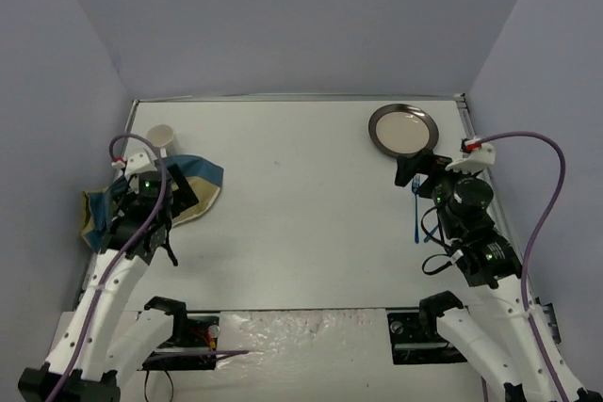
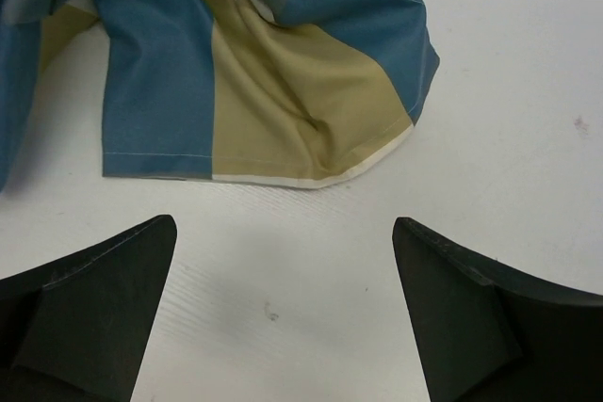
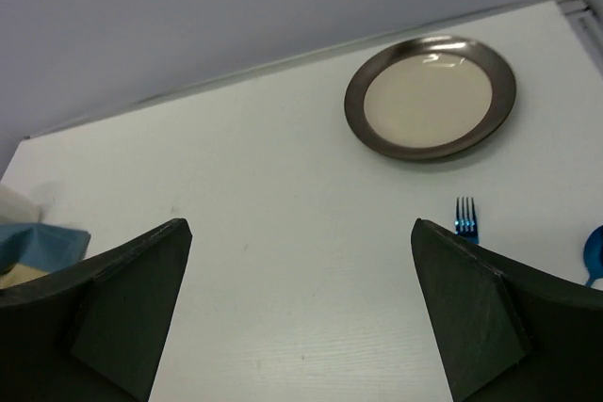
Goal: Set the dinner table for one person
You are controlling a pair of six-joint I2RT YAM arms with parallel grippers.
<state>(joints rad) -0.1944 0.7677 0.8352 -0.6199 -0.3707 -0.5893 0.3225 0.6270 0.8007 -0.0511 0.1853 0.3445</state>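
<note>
The white dinner table [image 1: 301,223] carries a brown-rimmed cream plate [image 1: 403,130] at the back right, also in the right wrist view [image 3: 430,96]. A blue fork [image 1: 416,210] lies just in front of the plate, its tines showing in the right wrist view [image 3: 465,217]. A crumpled blue-and-tan cloth mat [image 1: 198,185] lies at the left, and it fills the top of the left wrist view [image 2: 254,82]. A cream cup [image 1: 161,136] stands behind the mat. My left gripper [image 1: 181,193] hovers open over the mat's edge, bare table between its fingers [image 2: 283,308]. My right gripper [image 1: 417,168] is open and empty above the fork [image 3: 297,308].
A small blue item [image 3: 594,251] lies right of the fork, mostly hidden by my right arm. Grey walls close in the table's back and sides. A metal rim [image 1: 283,97] runs along the far edge.
</note>
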